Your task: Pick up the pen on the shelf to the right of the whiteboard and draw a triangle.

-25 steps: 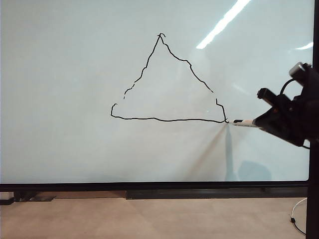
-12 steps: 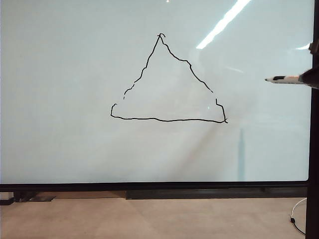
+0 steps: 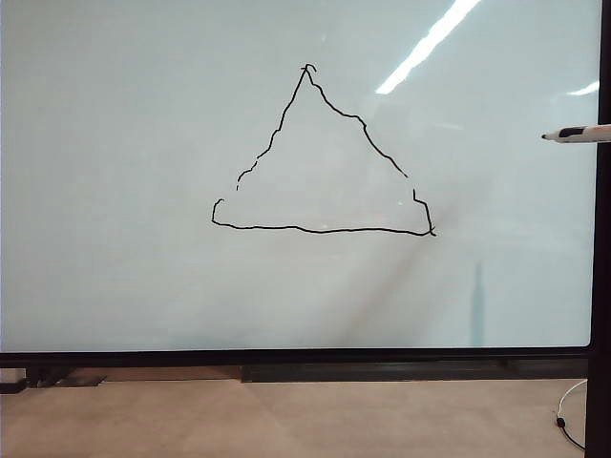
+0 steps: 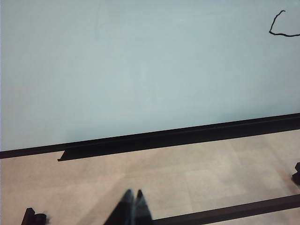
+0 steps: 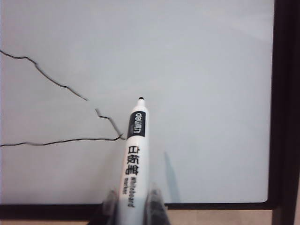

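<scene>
Whiteboard: we log it upright, glossy, black-framed, filling exterior view. Triangle: wobbly black outline at board centre, small gaps in sides. Pen: we find it at 3 o'clock of triangle, level, tip toward board centre, clear of line. Right tool: closed on pen barrel, we see fingers either side. Left tool: low over counter, fingers together, nothing between them, below board's bottom frame.

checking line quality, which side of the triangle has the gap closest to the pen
The right side of the triangle: its break sits just above the bottom-right corner, nearest the pen held in the right claw.
</scene>
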Robot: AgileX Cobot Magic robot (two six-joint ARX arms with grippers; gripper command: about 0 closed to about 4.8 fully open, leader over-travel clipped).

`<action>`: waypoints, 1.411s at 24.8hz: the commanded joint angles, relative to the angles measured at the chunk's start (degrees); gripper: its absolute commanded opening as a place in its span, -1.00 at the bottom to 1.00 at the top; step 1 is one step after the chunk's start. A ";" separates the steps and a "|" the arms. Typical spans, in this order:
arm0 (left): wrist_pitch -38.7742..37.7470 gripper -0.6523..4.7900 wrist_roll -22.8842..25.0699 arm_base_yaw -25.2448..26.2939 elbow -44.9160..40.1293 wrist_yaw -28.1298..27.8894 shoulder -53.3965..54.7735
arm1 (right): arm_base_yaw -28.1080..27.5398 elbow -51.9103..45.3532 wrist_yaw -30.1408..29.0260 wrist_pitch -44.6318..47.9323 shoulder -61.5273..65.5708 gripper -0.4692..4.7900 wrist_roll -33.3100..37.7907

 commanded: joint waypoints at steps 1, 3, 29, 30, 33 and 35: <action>-0.15 -0.78 0.04 -0.04 0.17 0.15 0.00 | -0.46 -2.27 2.03 -1.57 -4.52 -0.84 -1.05; -0.17 -0.78 0.04 -0.04 0.17 0.15 0.00 | -0.70 -2.99 2.89 -4.79 -7.13 -0.84 -1.18; -0.39 -0.78 0.04 -0.02 0.17 -0.04 0.00 | -0.98 -3.37 14.34 -53.00 -51.71 -0.84 -9.64; -0.39 -0.78 0.04 -0.02 0.17 -0.02 0.00 | -0.98 -3.37 14.97 -52.15 -51.71 -0.84 -9.84; -0.39 -0.78 0.04 -0.02 0.17 -0.02 0.00 | -0.96 -3.37 15.10 -51.10 -51.71 -0.84 -9.81; -0.39 -0.78 0.04 -0.02 0.17 -0.02 0.00 | -0.98 -3.39 15.12 -50.84 -51.71 -0.84 -9.81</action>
